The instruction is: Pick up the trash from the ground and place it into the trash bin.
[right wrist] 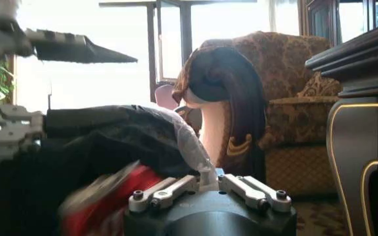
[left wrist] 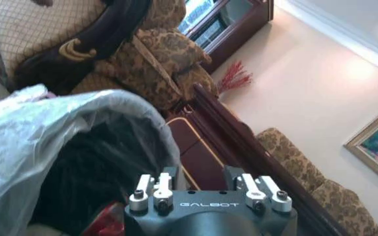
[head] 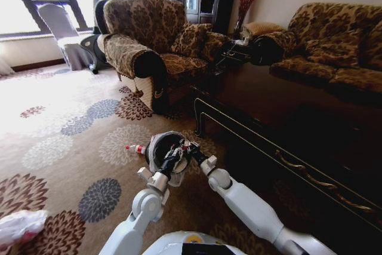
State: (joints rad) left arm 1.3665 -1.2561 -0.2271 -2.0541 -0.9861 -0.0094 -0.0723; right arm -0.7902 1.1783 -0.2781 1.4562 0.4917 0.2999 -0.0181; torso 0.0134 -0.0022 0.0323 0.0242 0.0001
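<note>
The trash bin, black with a pale translucent liner, stands on the patterned carpet just ahead of me. Both arms reach over its mouth. My left gripper hangs over the rim; in the right wrist view its ribbed finger stands well apart from the lower one, open and empty. My right gripper is beside it above the bin. A blurred red-and-white piece of trash is inside the liner, below the grippers. A clear bottle with a red label lies on the floor against the bin's left side.
A pink-white bag lies on the carpet at the near left. A long dark wooden coffee table runs close on the right. An armchair stands behind the bin and a sofa at the back right. Open carpet spreads left.
</note>
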